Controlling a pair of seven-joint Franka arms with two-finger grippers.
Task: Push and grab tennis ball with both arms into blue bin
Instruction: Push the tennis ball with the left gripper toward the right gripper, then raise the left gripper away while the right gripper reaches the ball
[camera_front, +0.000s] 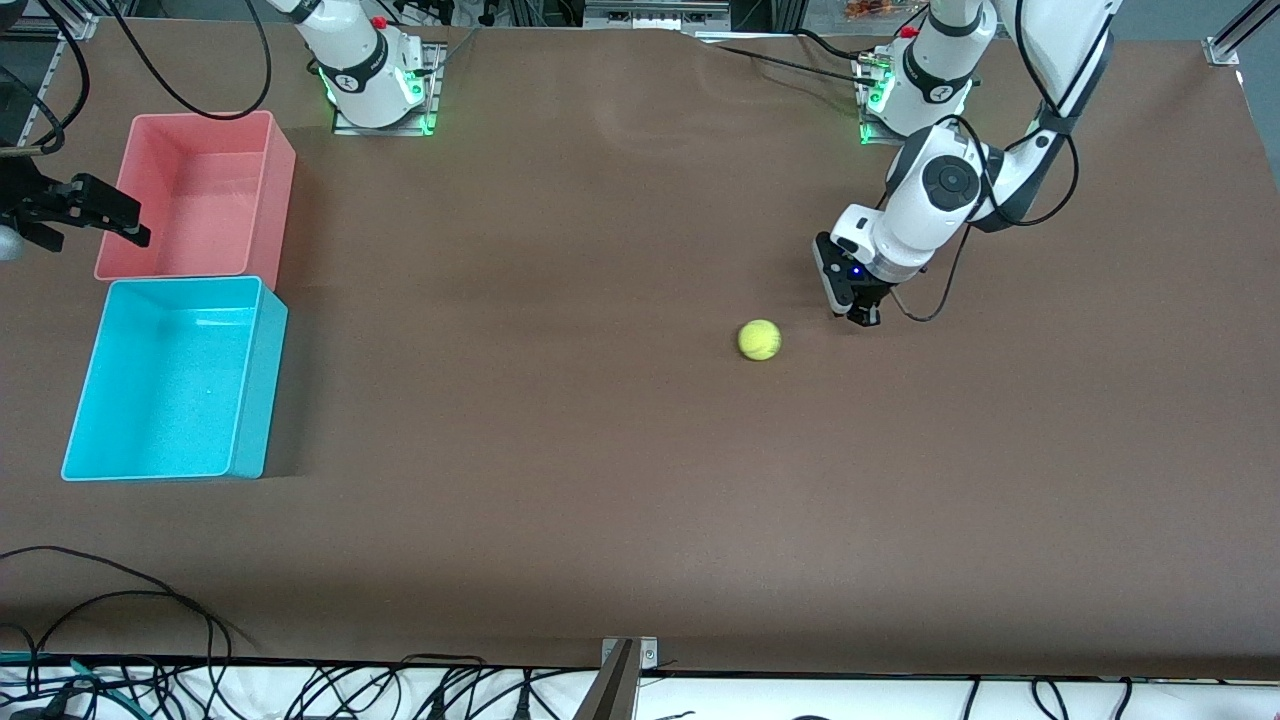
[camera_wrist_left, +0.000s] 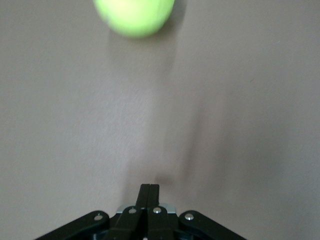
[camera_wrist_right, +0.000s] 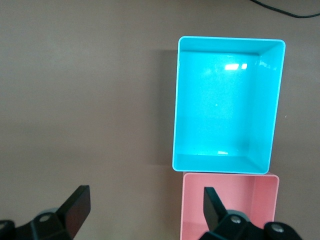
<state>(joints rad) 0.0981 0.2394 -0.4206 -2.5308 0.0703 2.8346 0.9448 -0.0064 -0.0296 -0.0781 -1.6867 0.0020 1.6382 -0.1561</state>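
The left tool (camera_front: 864, 318) stood low over the bare brown table (camera_front: 620, 480), its fingers (camera_wrist_left: 149, 192) pressed together with nothing between them. The tennis ball (camera_front: 759, 340) lay on the table just beside it, toward the right arm's end and slightly nearer the front camera, clear of the fingertips; in the left wrist view the ball (camera_wrist_left: 134, 16) showed ahead of the closed tips with a stretch of bare table between. Being round, the ball had no long axis and pointed no way.

From the ball toward the right arm's end, the table lay open with nothing standing on it up to the blue bin (camera_front: 250, 395). The bin sat with its long sides running from the robots' bases toward the front camera, its mouth upward and nothing inside. The pink bin (camera_front: 272, 190) stood touching or nearly touching the blue bin's short end, farther from the front camera.

The right tool (camera_front: 95, 215) waited in the air at the pink bin's outer edge, its fingers (camera_wrist_right: 76, 206) spread wide and holding nothing; its wrist view looked down on both bins. Loose black cables (camera_front: 130, 600) lay at the table's edge nearest the front camera.
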